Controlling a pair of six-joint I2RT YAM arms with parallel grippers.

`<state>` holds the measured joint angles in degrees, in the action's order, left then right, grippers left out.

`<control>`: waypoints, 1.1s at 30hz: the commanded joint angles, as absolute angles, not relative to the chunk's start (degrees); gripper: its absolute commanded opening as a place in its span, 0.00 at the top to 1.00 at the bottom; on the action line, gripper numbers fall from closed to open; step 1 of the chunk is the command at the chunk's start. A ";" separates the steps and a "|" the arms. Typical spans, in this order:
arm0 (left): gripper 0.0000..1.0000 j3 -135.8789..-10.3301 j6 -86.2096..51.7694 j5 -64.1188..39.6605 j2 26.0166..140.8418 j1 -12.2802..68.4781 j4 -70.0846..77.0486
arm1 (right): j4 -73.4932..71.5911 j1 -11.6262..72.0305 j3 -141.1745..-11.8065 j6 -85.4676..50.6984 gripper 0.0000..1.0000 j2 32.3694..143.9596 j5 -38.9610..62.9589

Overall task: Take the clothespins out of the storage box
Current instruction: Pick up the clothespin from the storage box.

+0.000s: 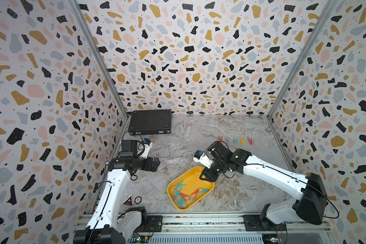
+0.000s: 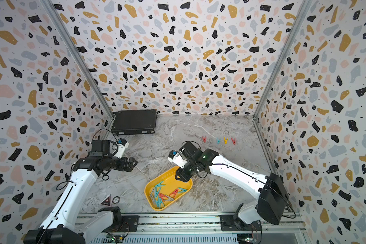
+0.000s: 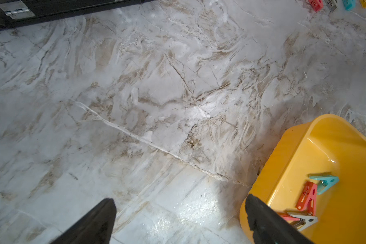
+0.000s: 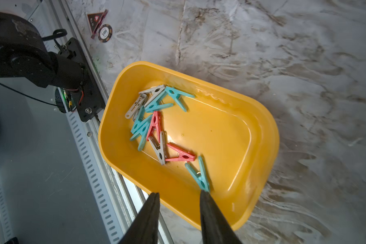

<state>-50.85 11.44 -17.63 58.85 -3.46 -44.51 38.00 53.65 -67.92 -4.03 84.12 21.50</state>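
Note:
The storage box point(image 1: 193, 179) point(image 2: 171, 179) is a shallow yellow tray near the table's front edge. Several clothespins point(image 1: 183, 195) point(image 2: 161, 195) point(image 4: 154, 124) in teal, red and grey lie piled at its near end. My right gripper point(image 1: 207, 178) point(image 4: 179, 193) hovers over the box's far right corner, open with a narrow gap and nothing between its fingers. One teal clothespin point(image 4: 200, 175) lies just past a fingertip. My left gripper point(image 1: 154, 163) point(image 3: 181, 198) hangs wide open and empty over bare table, left of the box point(image 3: 330, 147).
Several clothespins point(image 1: 235, 140) point(image 2: 218, 140) stand in a row on the marble table, back right. A flat black case point(image 1: 150, 122) point(image 3: 51, 10) lies in the back left corner. A poker chip point(image 1: 138, 199) point(image 4: 105, 32) and triangular sticker point(image 1: 127, 200) sit front left by the rail point(image 1: 199, 221).

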 commanded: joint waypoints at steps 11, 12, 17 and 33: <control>0.00 -50.54 11.25 -16.00 59.70 -3.60 -43.07 | 32.81 63.76 -73.26 2.15 0.65 99.61 17.36; 0.00 -50.62 11.33 -16.00 59.82 -3.60 -43.04 | 32.59 63.97 -73.67 2.41 0.65 100.51 17.23; 0.00 -50.70 11.17 -16.06 60.20 -3.60 -43.14 | 33.09 64.07 -76.77 4.11 0.65 104.60 15.87; 0.00 -50.70 11.29 -15.91 59.94 -3.60 -43.07 | 32.17 64.07 -81.72 7.65 0.65 111.83 10.92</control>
